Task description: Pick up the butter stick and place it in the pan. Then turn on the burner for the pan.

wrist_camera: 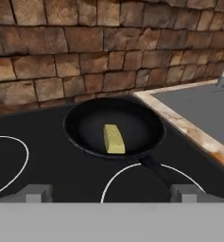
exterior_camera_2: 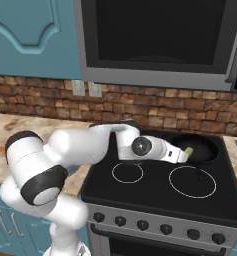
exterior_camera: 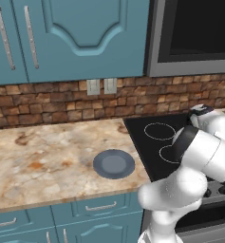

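One butter stick (wrist_camera: 114, 139) lies inside the pan (wrist_camera: 85, 127), about at the pan's middle in the hand view, flat on the black bottom and free of any grip. The pan sits on the stove top (wrist_camera: 47, 170) at the back right burner, close to the brick wall (wrist_camera: 61, 56), and its handle (wrist_camera: 163, 172) points toward the front of the stove. In the right base view the pan (exterior_camera_2: 202, 145) is at the far right corner of the stove, and a small pale piece of the butter stick (exterior_camera_2: 188, 150) shows just past the end of the arm.

The gripper (wrist_camera: 113, 193) is released: its two finger tips (wrist_camera: 35, 193) stand wide apart at the bottom of the hand view, with nothing between them, and they are near the pan but apart from it. White burner rings (exterior_camera_2: 192, 181) are drawn on the stove top in front of the pan. A row of dark knobs (exterior_camera_2: 142, 225) runs along the front panel of the stove.

On the marble worktop (exterior_camera: 38, 161), left of the stove, a blue-grey round plate (exterior_camera: 114, 163) lies near the front edge.
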Robot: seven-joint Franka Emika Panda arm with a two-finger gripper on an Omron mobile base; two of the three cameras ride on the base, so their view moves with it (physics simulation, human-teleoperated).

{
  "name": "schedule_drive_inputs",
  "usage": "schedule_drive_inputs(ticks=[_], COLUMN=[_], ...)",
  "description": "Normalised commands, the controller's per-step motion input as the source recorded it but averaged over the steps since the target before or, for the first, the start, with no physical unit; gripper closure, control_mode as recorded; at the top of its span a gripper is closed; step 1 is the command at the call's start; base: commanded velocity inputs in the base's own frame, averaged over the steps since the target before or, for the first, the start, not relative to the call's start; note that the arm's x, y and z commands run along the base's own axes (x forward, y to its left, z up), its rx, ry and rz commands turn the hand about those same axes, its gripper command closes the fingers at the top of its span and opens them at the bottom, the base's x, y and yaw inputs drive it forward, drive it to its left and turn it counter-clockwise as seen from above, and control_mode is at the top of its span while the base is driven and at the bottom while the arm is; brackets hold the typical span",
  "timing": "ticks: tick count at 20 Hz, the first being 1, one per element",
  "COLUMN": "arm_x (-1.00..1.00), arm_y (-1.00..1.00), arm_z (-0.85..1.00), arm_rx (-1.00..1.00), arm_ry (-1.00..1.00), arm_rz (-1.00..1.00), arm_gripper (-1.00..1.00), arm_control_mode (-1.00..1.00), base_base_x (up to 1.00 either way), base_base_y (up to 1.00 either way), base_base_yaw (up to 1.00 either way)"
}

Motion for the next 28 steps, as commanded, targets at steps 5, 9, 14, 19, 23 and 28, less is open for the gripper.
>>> schedule_drive_inputs(ticks=[5, 9, 14, 19, 23, 28], arm_x=[-0.7, -0.67, -0.69, -0.79, -0.94, -0.99], arm_y=[0.01, 0.0, 0.0, 0.0, 0.0, 0.21], arm_z=[0.84, 0.98, 1.0, 0.9, 0.13, -0.47], arm_rx=[0.01, 0.05, 0.1, 0.13, 0.05, 0.07], arm_ry=[0.0, 0.0, 0.0, 0.03, 0.01, -0.15], arm_rz=[0.0, 0.0, 0.0, 0.01, 0.1, 0.14], arm_gripper=[-1.0, -1.0, -1.0, -1.0, -1.0, -1.0], arm_control_mode=[-1.0, -1.0, -1.0, -1.0, -1.0, -1.0], base_base_x=[0.0, 0.0, 0.0, 0.0, 0.0, 0.0], base_base_y=[0.0, 0.0, 0.0, 0.0, 0.0, 0.0], base_base_yaw=[0.0, 0.0, 0.0, 0.0, 0.0, 0.0])
